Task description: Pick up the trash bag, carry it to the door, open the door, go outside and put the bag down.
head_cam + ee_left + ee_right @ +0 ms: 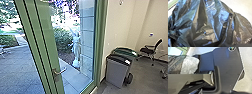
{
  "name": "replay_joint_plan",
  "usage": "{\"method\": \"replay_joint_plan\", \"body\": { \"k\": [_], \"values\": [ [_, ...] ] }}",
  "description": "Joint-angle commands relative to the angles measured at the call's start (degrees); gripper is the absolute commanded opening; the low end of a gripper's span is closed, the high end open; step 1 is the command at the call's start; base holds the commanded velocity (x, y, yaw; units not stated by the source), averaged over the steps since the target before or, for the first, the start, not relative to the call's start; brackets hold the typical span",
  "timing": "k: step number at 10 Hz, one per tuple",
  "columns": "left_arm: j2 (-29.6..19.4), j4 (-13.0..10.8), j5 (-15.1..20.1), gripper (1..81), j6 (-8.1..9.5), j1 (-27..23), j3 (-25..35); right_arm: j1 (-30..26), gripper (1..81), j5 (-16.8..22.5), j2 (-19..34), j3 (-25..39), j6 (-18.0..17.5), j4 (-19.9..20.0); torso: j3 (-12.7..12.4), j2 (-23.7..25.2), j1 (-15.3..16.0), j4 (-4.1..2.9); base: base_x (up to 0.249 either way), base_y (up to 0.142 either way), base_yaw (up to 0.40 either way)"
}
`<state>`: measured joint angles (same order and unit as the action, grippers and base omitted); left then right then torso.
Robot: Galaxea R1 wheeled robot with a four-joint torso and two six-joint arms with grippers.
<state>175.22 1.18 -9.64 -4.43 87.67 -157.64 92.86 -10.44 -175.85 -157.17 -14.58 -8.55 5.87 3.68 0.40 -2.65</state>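
Evidently the paved yard [15,65] lies beyond the green-framed door [46,45], which looks shut. The black trash bag [205,32] bulks close before the left wrist camera; whether either arm's jaws grip it, I cannot tell. Carrying seems nearly done, and opening would call for pressing the metal handle [60,72], bag kept clear.

Shows close to the left wrist camera as a black plastic trash bag [205,32], glossy, crumpled, sharply creased. Stands upright in the head view as a green-framed glass door [48,42] with a metal lever handle [60,72] (ajar or closed, hard to tell).
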Motion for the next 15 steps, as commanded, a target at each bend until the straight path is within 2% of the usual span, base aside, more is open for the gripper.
{"method": "replay_joint_plan", "body": {
  "k": [1,15],
  "values": [
    [-0.04,-1.18,2.70,1.0,-0.24,-2.28,0.31,-2.71,81.1,3.58,-0.23,0.39,0.17,-0.24,0.00,0.00,0.00,0.00,0.140,0.000,0.000],
    [0.40,-1.27,3.13,1.0,-0.32,-2.28,0.31,-2.28,81.1,3.67,-0.40,0.30,0.08,-0.43,0.00,0.00,0.00,0.00,0.131,0.000,0.000]
  ]
}}
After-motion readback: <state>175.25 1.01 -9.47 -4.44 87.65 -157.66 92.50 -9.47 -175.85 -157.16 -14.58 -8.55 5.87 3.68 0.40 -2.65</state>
